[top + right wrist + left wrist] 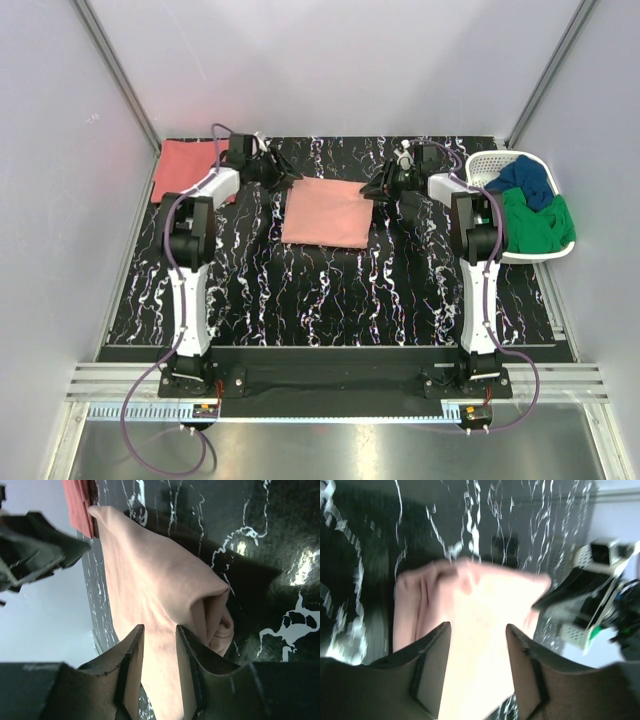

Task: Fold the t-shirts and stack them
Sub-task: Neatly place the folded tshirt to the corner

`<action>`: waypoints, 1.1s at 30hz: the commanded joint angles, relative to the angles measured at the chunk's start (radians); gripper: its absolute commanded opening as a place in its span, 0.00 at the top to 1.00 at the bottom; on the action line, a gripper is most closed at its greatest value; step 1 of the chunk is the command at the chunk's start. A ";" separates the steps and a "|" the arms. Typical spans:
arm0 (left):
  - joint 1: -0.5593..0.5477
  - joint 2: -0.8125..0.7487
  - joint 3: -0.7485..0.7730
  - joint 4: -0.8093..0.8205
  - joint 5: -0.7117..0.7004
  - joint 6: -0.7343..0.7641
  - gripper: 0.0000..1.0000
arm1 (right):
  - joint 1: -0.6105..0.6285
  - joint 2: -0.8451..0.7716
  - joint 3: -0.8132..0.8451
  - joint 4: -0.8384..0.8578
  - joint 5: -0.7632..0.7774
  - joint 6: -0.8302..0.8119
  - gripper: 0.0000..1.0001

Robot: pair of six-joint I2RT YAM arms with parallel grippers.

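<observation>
A folded salmon-pink t-shirt lies flat in the middle of the black marbled table. A darker coral-red t-shirt lies folded at the far left corner. My left gripper hovers at the pink shirt's far left corner, and my right gripper at its far right corner. In the left wrist view the left gripper has its jaws apart over the pink cloth, gripping nothing. The right gripper also stands open over the pink shirt, beside a bunched fold. The red shirt shows beyond it.
A white basket at the right edge holds a blue garment and a green one. Grey walls close in the table on three sides. Both arm bases stand at the near edge.
</observation>
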 commanded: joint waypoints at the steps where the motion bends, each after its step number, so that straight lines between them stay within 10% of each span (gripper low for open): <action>1: 0.008 -0.192 -0.077 -0.144 -0.090 0.205 0.44 | -0.013 -0.086 0.001 0.048 0.007 0.022 0.61; 18: -0.007 -0.146 -0.214 -0.219 -0.153 0.422 0.39 | -0.047 0.020 0.084 0.048 0.082 0.022 0.54; 33: -0.023 -0.070 -0.150 -0.251 -0.161 0.407 0.36 | -0.068 -0.236 -0.077 0.031 0.107 -0.022 0.48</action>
